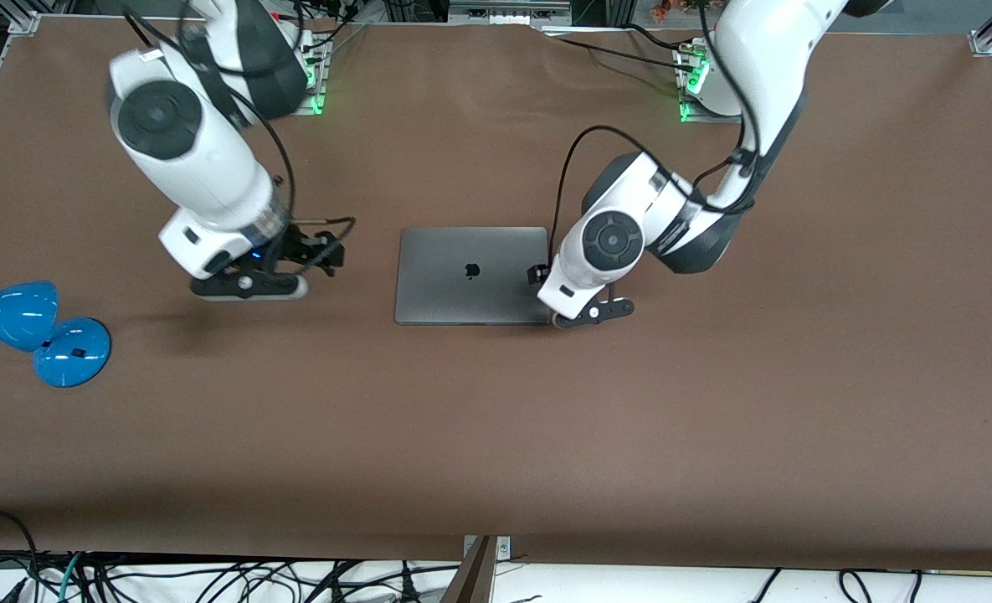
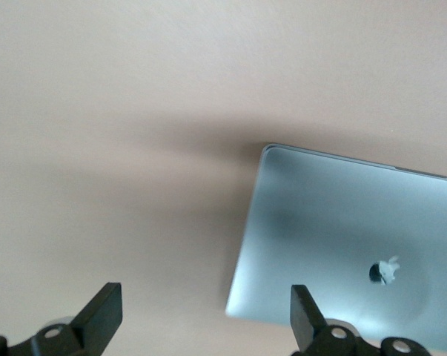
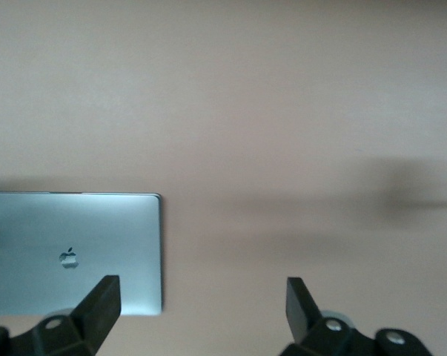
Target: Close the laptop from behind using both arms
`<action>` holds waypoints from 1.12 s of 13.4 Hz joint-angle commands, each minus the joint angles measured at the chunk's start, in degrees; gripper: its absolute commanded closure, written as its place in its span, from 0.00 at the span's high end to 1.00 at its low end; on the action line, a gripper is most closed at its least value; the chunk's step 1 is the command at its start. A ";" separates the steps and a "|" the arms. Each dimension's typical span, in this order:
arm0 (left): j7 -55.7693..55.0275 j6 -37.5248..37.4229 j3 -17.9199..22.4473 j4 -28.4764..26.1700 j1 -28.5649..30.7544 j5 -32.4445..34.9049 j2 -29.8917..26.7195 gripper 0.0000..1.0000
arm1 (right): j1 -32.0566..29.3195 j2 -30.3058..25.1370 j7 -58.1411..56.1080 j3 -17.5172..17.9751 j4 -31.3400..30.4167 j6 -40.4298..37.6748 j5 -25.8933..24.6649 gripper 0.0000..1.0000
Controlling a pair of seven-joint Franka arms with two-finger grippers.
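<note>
The laptop (image 1: pixel 472 275) lies shut and flat in the middle of the brown table (image 1: pixel 496 435), its grey lid with the dark apple logo facing up. My left gripper (image 1: pixel 539 276) hovers at the laptop's edge toward the left arm's end, open and holding nothing. In the left wrist view the laptop (image 2: pixel 342 245) has one corner showing between the spread jaws of the left gripper (image 2: pixel 204 311). My right gripper (image 1: pixel 328 251) is open over bare table toward the right arm's end, apart from the laptop. The right wrist view shows the right gripper (image 3: pixel 201 308) with the laptop (image 3: pixel 67 252) off to one side.
A blue desk lamp (image 1: pixel 35 331) lies on the table at the right arm's end, nearer the front camera than the right gripper. Loose cables (image 1: pixel 211 578) hang along the front edge. Both arm bases (image 1: pixel 696 84) stand at the back with green lights.
</note>
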 commanded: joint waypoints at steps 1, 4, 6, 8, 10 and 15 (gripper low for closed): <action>3.96 -4.96 -0.10 -3.33 3.28 1.82 -8.01 1.00 | -0.21 -4.78 -0.61 -1.24 2.37 -6.31 0.81 0.99; 10.72 -7.70 -0.54 -6.04 8.20 1.74 -16.26 1.00 | -0.48 -9.62 -0.97 -3.70 2.46 -8.60 0.99 1.00; 15.02 -7.96 -0.54 -8.42 10.66 1.74 -20.93 1.00 | -0.48 -11.82 -2.45 -6.50 2.46 -10.44 2.82 1.00; 19.51 -9.98 -0.54 -8.69 13.82 1.39 -24.10 1.00 | -0.48 -13.41 -6.57 -10.89 2.46 -12.90 8.35 1.00; 23.47 -11.30 -0.45 -8.43 16.81 1.12 -26.92 1.00 | -0.48 -13.94 -11.66 -15.81 2.46 -14.67 12.75 1.00; 29.10 -12.27 0.95 -8.08 21.66 1.03 -31.67 1.00 | -1.96 -14.47 -22.30 -19.70 1.85 -14.67 11.45 1.00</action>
